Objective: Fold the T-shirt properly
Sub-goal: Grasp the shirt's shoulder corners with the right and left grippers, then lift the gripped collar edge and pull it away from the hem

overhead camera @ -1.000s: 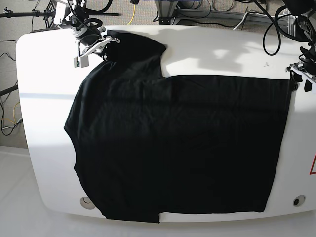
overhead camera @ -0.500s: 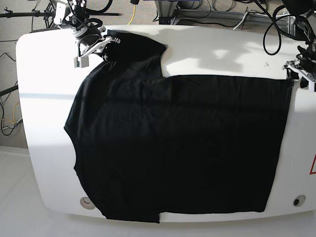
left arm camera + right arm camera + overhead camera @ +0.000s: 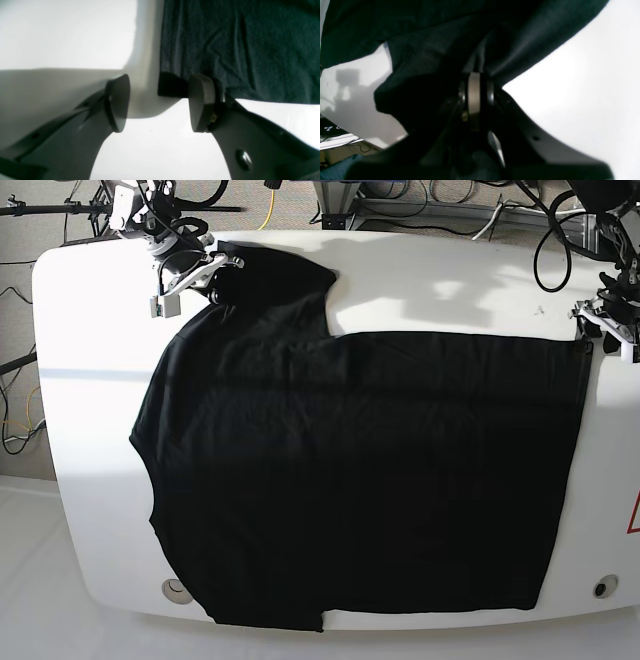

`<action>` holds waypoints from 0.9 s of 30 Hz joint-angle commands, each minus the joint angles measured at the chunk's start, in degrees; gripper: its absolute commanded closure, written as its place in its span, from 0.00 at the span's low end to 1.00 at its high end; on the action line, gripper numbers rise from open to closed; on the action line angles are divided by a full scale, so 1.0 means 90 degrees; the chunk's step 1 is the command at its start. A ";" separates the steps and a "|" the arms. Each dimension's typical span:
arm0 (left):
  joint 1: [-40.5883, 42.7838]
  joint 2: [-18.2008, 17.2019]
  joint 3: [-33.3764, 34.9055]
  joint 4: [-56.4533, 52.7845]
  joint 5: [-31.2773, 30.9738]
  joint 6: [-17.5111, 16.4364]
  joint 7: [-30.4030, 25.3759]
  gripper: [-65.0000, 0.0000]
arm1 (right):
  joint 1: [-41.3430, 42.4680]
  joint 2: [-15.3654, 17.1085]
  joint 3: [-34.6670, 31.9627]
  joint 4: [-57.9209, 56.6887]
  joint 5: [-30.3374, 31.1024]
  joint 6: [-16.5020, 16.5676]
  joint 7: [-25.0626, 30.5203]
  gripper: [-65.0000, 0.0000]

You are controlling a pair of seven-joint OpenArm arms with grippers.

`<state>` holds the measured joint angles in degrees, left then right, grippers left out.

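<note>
The T-shirt (image 3: 360,470) was seen spread flat over most of the white tabletop (image 3: 90,380), one side edge lying close to the near rim and its straight lower hem running just inside the tabletop's rounded end at the base view's right; a broad bare band of tabletop was left along the far side above the body, and a narrower bare strip at the view's left, beside the curved edge of the cloth; one sleeve was drawn up toward the far left corner.

The right gripper (image 3: 210,275) was found at that sleeve, its fingers (image 3: 474,93) pressed together on a bunched fold of the T-shirt (image 3: 440,50), the cloth rising in soft creases from the clamp. The left gripper (image 3: 605,320) was placed at the far right corner of the garment, just off its edge; its fingers (image 3: 117,102) were held well apart with the cloth's corner showing between them, one pad standing just beside the corner of the T-shirt (image 3: 240,50).

The fabric was shown as matte, black and finely wrinkled; the tabletop as smooth, glossy and rounded at its corners; the finger pads as dark, flat and oval.
</note>
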<state>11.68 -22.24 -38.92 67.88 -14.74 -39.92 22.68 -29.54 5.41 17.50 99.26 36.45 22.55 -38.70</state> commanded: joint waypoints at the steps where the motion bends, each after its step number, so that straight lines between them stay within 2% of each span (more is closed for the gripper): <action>1: -0.0116 -0.0083 -0.0035 -0.0079 -0.0016 -0.0009 -0.0035 0.47 | -0.0007 0.0040 0.0003 0.0058 -0.0059 -0.0012 -0.0101 0.99; 19: -0.0130 -0.0027 0.0031 -0.0224 0.0002 -0.0009 0.0091 0.50 | 0.0015 0.0024 -0.0011 0.0071 -0.0091 0.0016 -0.0099 0.99; 21: -0.0144 0.0002 0.0047 -0.0164 -0.0036 -0.0009 0.0163 0.62 | 0.0008 0.0031 -0.0018 0.0067 -0.0099 0.0005 -0.0096 0.99; 27: -0.0149 0.0024 0.0077 -0.0152 -0.0026 -0.0009 0.0264 0.84 | 0.0014 0.0030 -0.0015 0.0082 -0.0106 0.0005 -0.0079 0.99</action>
<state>10.28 -21.58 -38.46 66.11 -15.75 -39.53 22.70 -29.23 5.39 17.26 99.31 36.25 22.57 -39.03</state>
